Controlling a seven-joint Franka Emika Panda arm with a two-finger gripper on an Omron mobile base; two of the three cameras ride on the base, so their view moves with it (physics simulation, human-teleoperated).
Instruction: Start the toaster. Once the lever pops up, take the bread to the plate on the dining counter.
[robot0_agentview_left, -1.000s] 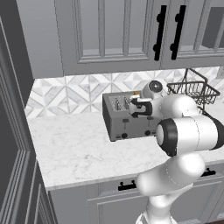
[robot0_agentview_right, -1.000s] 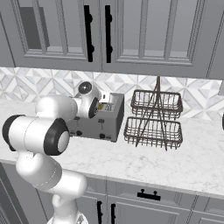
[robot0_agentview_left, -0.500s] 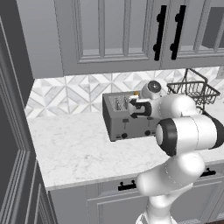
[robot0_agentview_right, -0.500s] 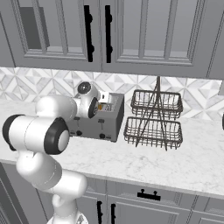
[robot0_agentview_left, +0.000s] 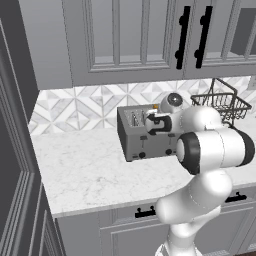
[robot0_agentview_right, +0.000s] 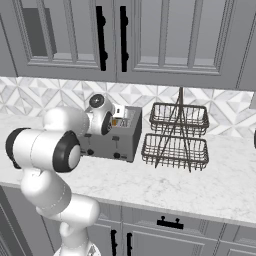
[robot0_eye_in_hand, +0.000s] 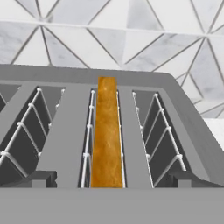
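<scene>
The boxy grey metal toaster (robot0_agentview_left: 142, 138) is set on the veined white marble bench (robot0_agentview_left: 95, 172), with wire guards lining its slots. The golden-tan bread (robot0_eye_in_hand: 107, 131) is seen edge-on in one toaster slot. The end effector (robot0_eye_in_hand: 109, 179) is held wide open just above the toaster, one dark fingertip on each side of the bread.

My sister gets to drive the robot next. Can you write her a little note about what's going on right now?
End effector: open, holding nothing, hovering just above the toaster's top, fingertips either side of the bread's slot.
Bread: standing on edge in one of the toaster's middle slots, golden crust up.
Toaster: on the marble worktop by the tiled wall, beside a two-tier wire basket.
Done: arm lined up over the bread.
Left: grip the bread, lift it out, carry it to the plate on the dining counter. Whether toasting has finished can't be told.
</scene>
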